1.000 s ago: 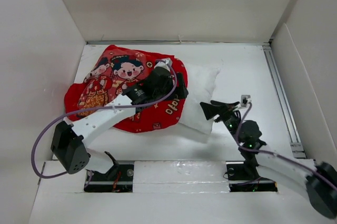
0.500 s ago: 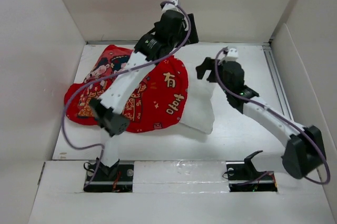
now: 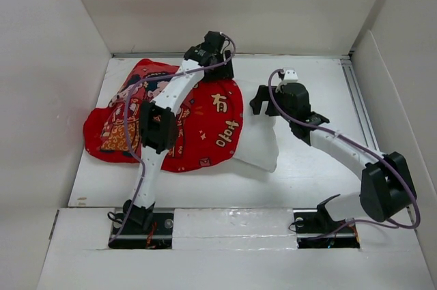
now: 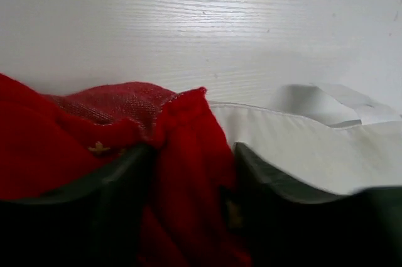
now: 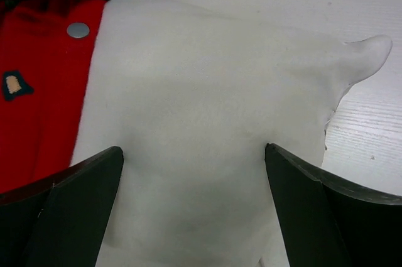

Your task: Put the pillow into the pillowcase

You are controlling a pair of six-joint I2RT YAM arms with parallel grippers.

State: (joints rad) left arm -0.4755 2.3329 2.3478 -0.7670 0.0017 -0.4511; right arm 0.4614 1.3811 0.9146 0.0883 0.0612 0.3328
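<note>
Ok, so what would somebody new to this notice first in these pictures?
The bright red pillowcase with its cartoon figures jumps out first, lying left of centre on the white table. A plump white pillow pokes out from under its right side. The left claw straddles a fold at the case's far edge, while the right claw hangs open over the pillow.
</note>
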